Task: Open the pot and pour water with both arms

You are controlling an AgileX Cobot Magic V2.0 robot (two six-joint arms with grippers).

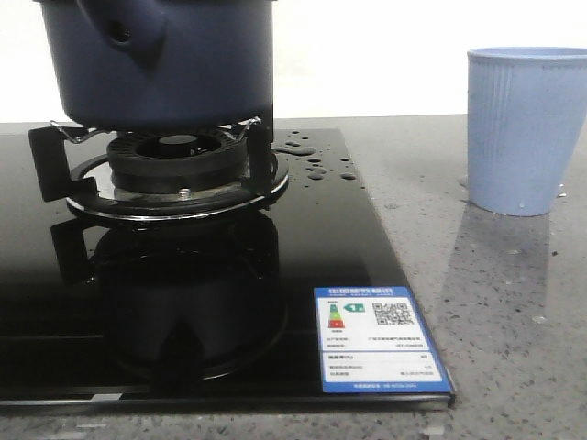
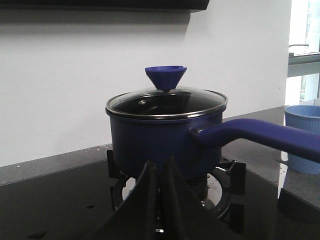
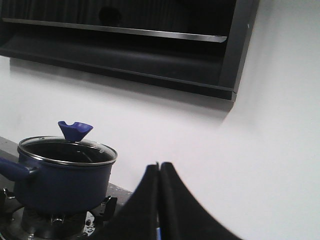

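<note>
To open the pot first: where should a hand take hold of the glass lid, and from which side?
Grip the blue cone-shaped knob at the centre of the round glass lid, coming from straight above. It stands upright and flares upward, so fingers closing under the flare should not slip.

Front view is showing even bright light, cooktop glass (image 1: 183, 321) mirroring the burner sharply. Left wrist view is blowing out at the window, upper right. Gripper fingers (image 3: 165, 200) are sitting blurred, silhouetted.
</note>
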